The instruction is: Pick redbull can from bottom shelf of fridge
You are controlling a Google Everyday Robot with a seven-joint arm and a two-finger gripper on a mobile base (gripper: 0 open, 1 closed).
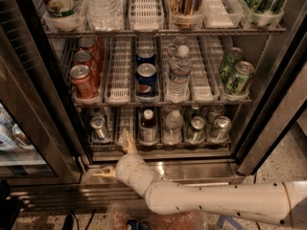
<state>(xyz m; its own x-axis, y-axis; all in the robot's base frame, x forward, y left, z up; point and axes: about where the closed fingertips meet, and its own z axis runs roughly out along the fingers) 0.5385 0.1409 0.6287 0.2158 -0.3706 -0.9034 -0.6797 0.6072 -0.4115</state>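
Observation:
The fridge (268, 104) stands open in front of me. Its bottom shelf (125, 122) is a wire rack with white lane trays. The redbull can (99, 128), slim and silver with a shiny top, stands at the front of the shelf's left lane. My gripper (115, 158) is at the fridge's sill, below and just right of the can, not touching it. It is open: one tan finger (127, 142) points up at the shelf's front edge, the other (103, 174) points left along the sill. It holds nothing.
On the bottom shelf, right of the empty lane: a dark small bottle (147, 126), a water bottle (172, 126) and two green-and-silver cans (195, 129). The rack above holds red cola cans (83, 80), blue cans (146, 78), a water bottle (179, 73) and green cans (236, 73). The glass door (19, 128) is open at the right.

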